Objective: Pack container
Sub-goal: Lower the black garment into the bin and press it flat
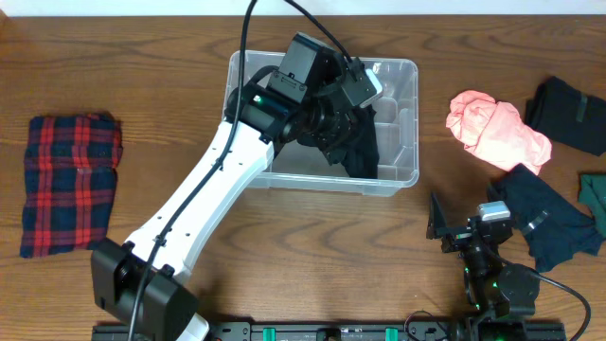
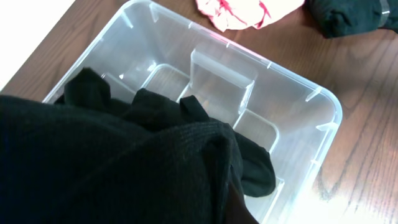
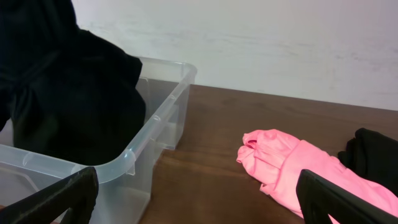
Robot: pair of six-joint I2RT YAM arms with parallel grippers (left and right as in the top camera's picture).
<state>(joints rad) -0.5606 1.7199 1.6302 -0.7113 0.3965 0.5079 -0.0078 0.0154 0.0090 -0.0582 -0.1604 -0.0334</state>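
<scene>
Packing is proceeding, with the left arm (image 1: 222,185) dangling a black garment (image 1: 365,147) into the container (image 1: 405,142) standing on the desk (image 1: 312,251), its hidden fingers seemingly clamping it, right fingers (image 3: 62,196) gaping idle; lowering and releasing is looking due next.

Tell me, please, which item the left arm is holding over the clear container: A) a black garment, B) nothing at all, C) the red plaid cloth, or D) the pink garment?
A: a black garment hangs from the left tool into the container, while the plaid cloth and the pink garment lie outside it.
</scene>
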